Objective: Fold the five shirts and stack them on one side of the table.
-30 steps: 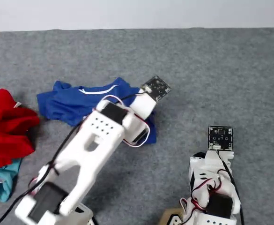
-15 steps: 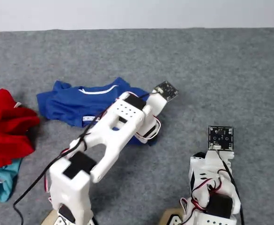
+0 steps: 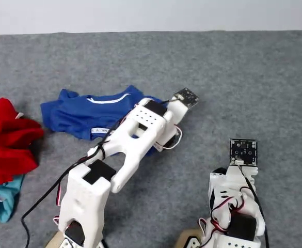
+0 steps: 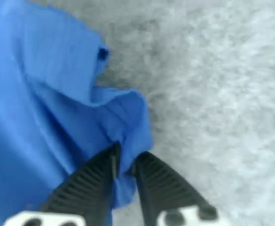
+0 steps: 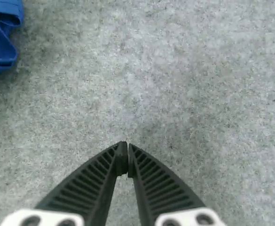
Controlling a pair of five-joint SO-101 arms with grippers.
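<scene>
Two arms: we see the left arm (image 3: 121, 155) stretched over the right end of the blue shirt (image 3: 83, 116); the right arm (image 3: 236, 206) sits folded at the near edge of the table (image 3: 243, 72).
Left jaws: the left wrist view shows them pinched almost shut on a fold at the shirt's edge (image 4: 128, 117); in the high view the arm covers that spot.
Right jaws: tips together, holding nothing, above bare table, with a blue corner (image 5: 1, 37) off to one side.
Blue shirt: rumpled, left of the table's middle, long axis side to side, collar toward the far edge.
Around: red shirt (image 3: 9, 139) heaped at the left edge, over a teal shirt (image 3: 3, 199).
</scene>
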